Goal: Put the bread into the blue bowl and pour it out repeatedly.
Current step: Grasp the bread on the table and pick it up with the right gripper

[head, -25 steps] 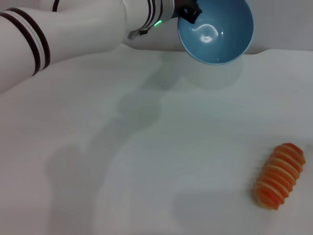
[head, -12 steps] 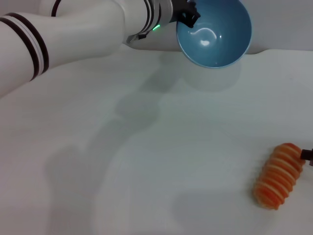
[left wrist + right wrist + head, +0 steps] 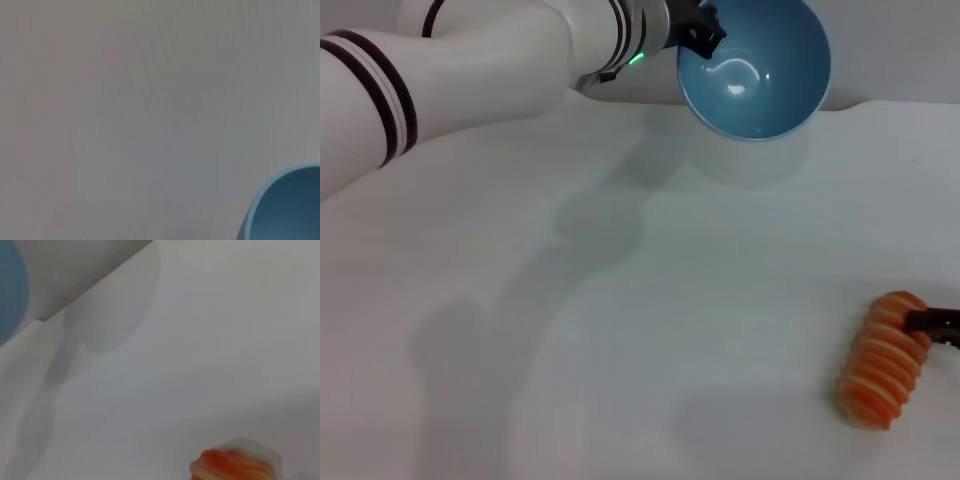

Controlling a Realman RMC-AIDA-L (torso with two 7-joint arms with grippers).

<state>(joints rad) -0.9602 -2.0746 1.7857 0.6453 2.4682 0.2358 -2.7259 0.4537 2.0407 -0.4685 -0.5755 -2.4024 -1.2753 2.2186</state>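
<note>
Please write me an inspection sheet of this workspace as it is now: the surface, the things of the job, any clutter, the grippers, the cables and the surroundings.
Surface: white table, plain, with soft shadows of the arm.
Job's things: blue bowl held up at the far side, tilted, its inside facing the camera, nothing in it. bread lies on the table at the near right.
Clutter: nothing seen.
Grippers: left gripper holds the bowl by its rim. right gripper only shows a dark tip at the right edge, at the bread's far end; contact unclear.
Cables: nothing seen.
Surroundings: pale wall behind the table.
</note>
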